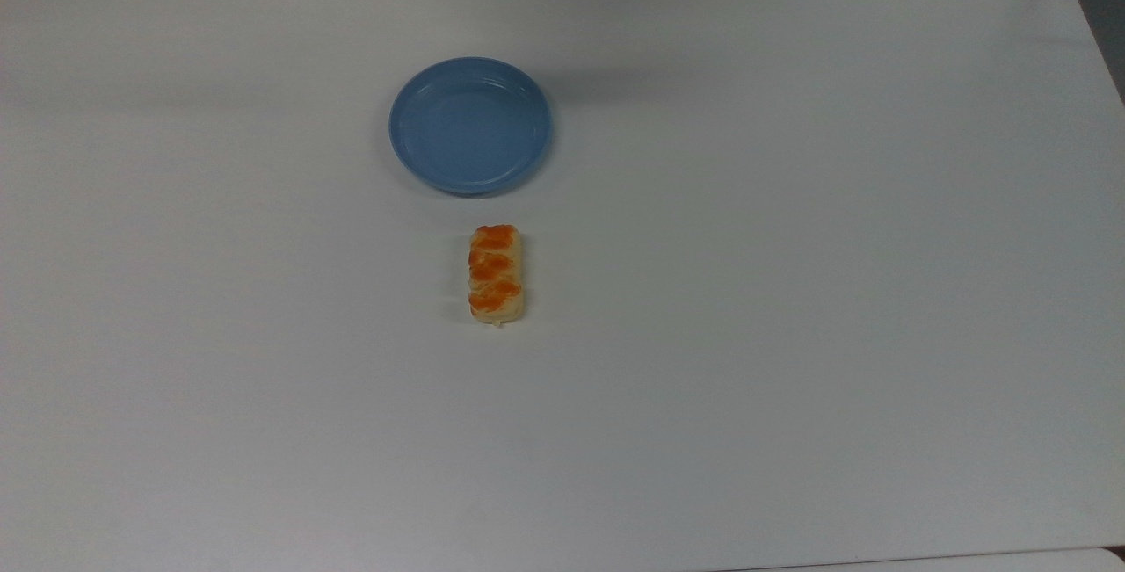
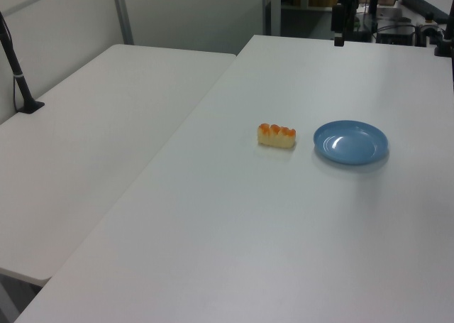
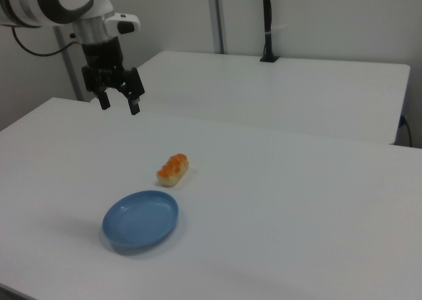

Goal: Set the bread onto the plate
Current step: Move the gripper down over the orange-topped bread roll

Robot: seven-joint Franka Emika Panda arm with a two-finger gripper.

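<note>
White table (image 1: 791, 291) — blue plate (image 1: 471, 126), bread (image 1: 497, 274) just beside it, apart

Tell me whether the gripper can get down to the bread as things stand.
Probably yes. The gripper hangs open above the table, and the bread lies alone beside the plate, with nothing over or against it.
</note>
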